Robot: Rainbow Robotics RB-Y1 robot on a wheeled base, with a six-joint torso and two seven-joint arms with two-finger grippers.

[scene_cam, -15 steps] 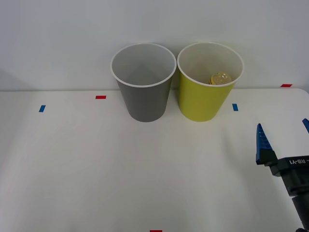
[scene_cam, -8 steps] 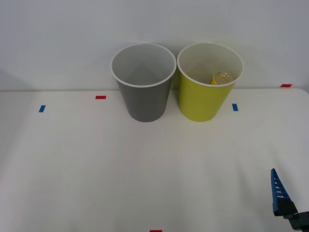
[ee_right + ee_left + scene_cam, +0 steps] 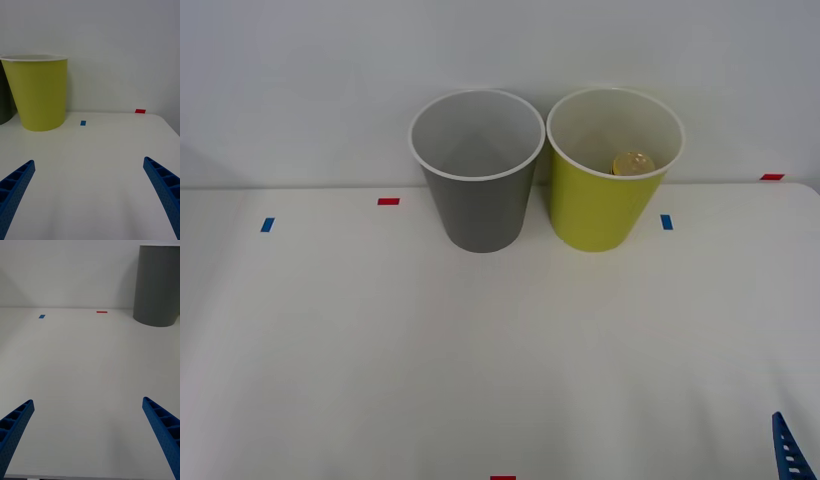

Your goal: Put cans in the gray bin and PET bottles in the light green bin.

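The gray bin (image 3: 477,205) and the light green bin (image 3: 600,205) stand side by side at the table's far edge. A PET bottle (image 3: 633,163) lies inside the light green bin, against its right wall. The white inside of the gray bin shows nothing in it. Cans are out of view. My right gripper (image 3: 88,161) is open and holds nothing; it sits well above the table's near right, with the light green bin (image 3: 39,93) ahead of it. One blue finger (image 3: 785,455) of it shows at the near right corner. My left gripper (image 3: 87,400) is open and holds nothing, facing the gray bin (image 3: 157,285).
Small red tape marks (image 3: 388,201) and blue tape marks (image 3: 666,222) lie on the white table (image 3: 480,350). A white wall stands right behind the bins. The table's right edge (image 3: 168,129) runs close to my right gripper.
My right gripper has drawn back toward the near right corner, leaving one fingertip in the front view. The bottle has shifted slightly inside the light green bin.
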